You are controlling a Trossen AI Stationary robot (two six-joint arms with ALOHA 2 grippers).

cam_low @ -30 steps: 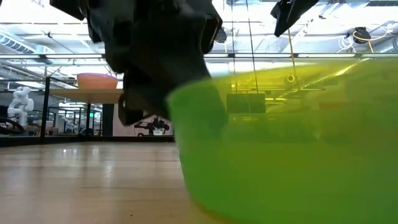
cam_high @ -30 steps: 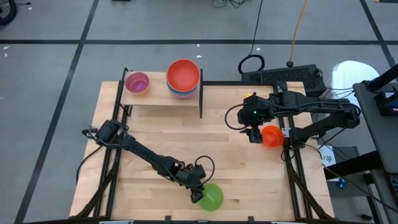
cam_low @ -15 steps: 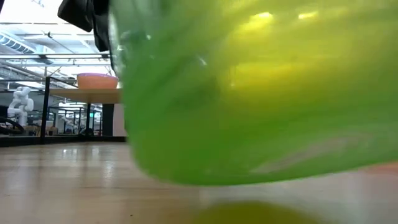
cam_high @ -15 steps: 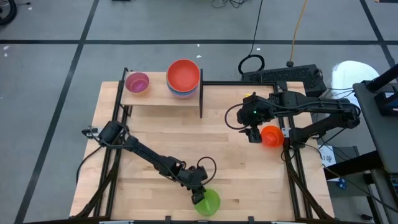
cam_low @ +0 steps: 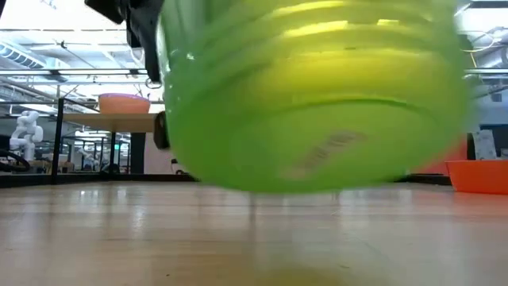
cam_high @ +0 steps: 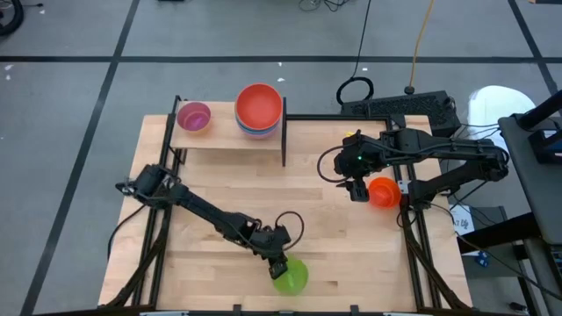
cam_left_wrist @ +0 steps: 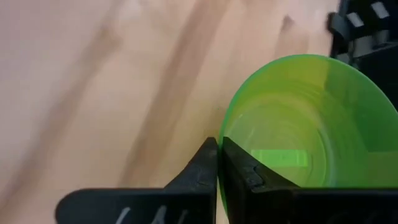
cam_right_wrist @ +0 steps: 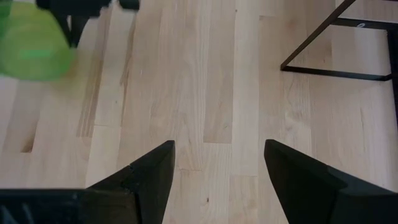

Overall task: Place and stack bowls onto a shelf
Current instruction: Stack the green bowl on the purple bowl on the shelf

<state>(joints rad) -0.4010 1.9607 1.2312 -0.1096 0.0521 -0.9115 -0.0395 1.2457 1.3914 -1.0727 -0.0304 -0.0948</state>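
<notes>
High view: several bowls are seen. On the shelf (cam_high: 230, 140), upper left, sit a purple bowl (cam_high: 194, 116) and a red-topped stack (cam_high: 259, 107); an orange bowl (cam_high: 383, 191) lies centre right, beside the spread right pincer (cam_high: 358, 190).

Low view: the green bowl (cam_low: 309, 95) is now lifted off the surface (cam_low: 119, 238).

Left wrist view: the left pincer (cam_left_wrist: 218, 163) is pinched on its rim.

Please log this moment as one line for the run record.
left gripper: shut on green bowl rim, lifted off table | right gripper: open, beside orange bowl | shelf: purple bowl, red-topped stack
</notes>
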